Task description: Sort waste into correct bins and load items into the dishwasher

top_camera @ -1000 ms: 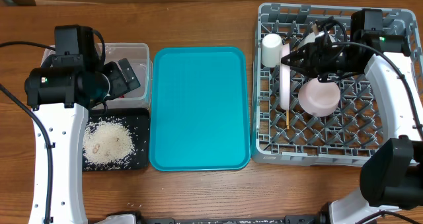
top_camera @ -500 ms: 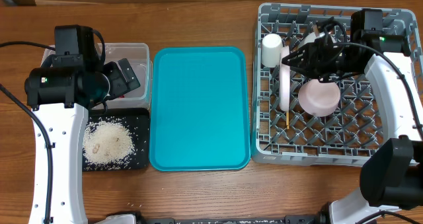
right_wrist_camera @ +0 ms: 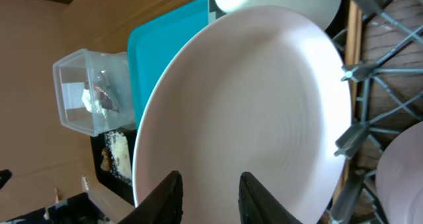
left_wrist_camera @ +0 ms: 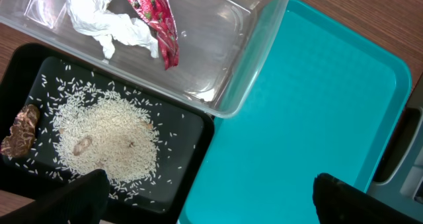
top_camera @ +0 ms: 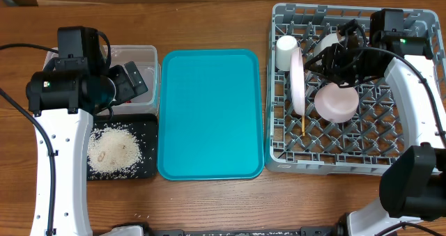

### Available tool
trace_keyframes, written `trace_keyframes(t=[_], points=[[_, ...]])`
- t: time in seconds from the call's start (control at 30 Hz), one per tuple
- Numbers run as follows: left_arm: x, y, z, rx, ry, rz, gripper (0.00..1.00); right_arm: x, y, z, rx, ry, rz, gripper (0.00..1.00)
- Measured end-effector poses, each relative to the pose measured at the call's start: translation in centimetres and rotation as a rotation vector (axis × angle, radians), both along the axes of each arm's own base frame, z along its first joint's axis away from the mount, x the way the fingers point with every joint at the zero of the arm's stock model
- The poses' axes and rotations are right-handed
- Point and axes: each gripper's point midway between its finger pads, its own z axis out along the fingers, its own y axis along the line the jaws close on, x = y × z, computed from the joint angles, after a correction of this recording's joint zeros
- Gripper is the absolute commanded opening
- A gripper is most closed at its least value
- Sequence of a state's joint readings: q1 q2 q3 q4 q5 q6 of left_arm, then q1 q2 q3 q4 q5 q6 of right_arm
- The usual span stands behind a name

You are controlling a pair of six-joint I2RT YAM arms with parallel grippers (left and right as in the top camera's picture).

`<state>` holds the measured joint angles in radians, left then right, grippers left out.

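The pale-pink plate (top_camera: 297, 83) stands on edge between the pegs of the grey dishwasher rack (top_camera: 348, 149). My right gripper (top_camera: 326, 58) hovers just right of it. In the right wrist view the plate (right_wrist_camera: 264, 98) fills the frame behind my right gripper (right_wrist_camera: 211, 178), whose jaws are apart with nothing between them. A white cup (top_camera: 286, 52), a bowl (top_camera: 334, 101) and chopsticks (top_camera: 304, 124) sit in the rack. My left gripper (left_wrist_camera: 218, 201) is wide open over the clear tub, next to the black tray (left_wrist_camera: 192, 131) holding rice (left_wrist_camera: 106, 141). The clear tub (left_wrist_camera: 251, 65) holds the tissue (left_wrist_camera: 106, 22) and the red wrapper (left_wrist_camera: 158, 19).
The teal tray (top_camera: 209, 114) lies between the bins and the rack with nothing on it. A brown food bit (left_wrist_camera: 20, 131) lies at the black tray's edge. A few rice grains (top_camera: 143, 216) are scattered on the wooden table near the front.
The right jaws have spread apart and let go of the plate's rim, and the gripper has drawn back slightly to the right. The plate now leans a little left. The left arm is still.
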<state>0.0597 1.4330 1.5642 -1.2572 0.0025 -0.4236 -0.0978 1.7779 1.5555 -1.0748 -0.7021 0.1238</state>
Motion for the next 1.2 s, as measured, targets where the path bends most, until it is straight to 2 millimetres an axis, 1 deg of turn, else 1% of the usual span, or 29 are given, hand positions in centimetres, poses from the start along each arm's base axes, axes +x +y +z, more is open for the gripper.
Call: trace_keyframes(t=[0.1,0.2,0.4,0.57,0.7,0.73,0.77,0.8,0.83,0.9,1.0,1.1,1.2], points=[[0.0,0.0,0.0,0.000,0.000,0.000,1.00,-0.1,0.0,0.0,0.000,0.009,-0.006,0.37],[0.0,0.0,0.0,0.000,0.000,0.000,1.00,-0.1,0.0,0.7,0.003,0.007,-0.005,0.38],[0.0,0.0,0.0,0.000,0.000,0.000,1.00,0.9,-0.1,3.1,-0.002,-0.056,-0.004,0.38],[0.0,0.0,0.0,0.000,0.000,0.000,1.00,0.9,0.0,5.5,-0.029,-0.123,0.006,0.38],[0.0,0.0,0.0,0.000,0.000,0.000,1.00,1.0,0.2,7.7,-0.143,-0.206,0.004,0.39],[0.0,0.0,0.0,0.000,0.000,0.000,1.00,1.0,0.3,8.2,-0.187,-0.229,0.003,0.43],[0.0,0.0,0.0,0.000,0.000,0.000,1.00,1.0,0.4,8.5,-0.223,-0.241,0.000,0.50],[0.0,0.0,0.0,0.000,0.000,0.000,1.00,1.1,0.3,8.9,-0.274,-0.260,-0.007,0.64],[0.0,0.0,0.0,0.000,0.000,0.000,1.00,1.2,0.3,9.2,-0.322,-0.278,-0.013,1.00],[0.0,0.0,0.0,0.000,0.000,0.000,1.00,1.4,-0.1,9.7,-0.413,-0.303,-0.037,1.00],[0.0,0.0,0.0,0.000,0.000,0.000,1.00,1.3,-1.0,9.4,-0.514,-0.298,-0.063,1.00],[0.0,0.0,0.0,0.000,0.000,0.000,1.00,0.9,-2.0,8.9,-0.571,-0.267,-0.085,1.00],[0.0,0.0,0.0,0.000,0.000,0.000,1.00,0.9,-2.6,8.8,-0.599,-0.263,-0.099,1.00]])
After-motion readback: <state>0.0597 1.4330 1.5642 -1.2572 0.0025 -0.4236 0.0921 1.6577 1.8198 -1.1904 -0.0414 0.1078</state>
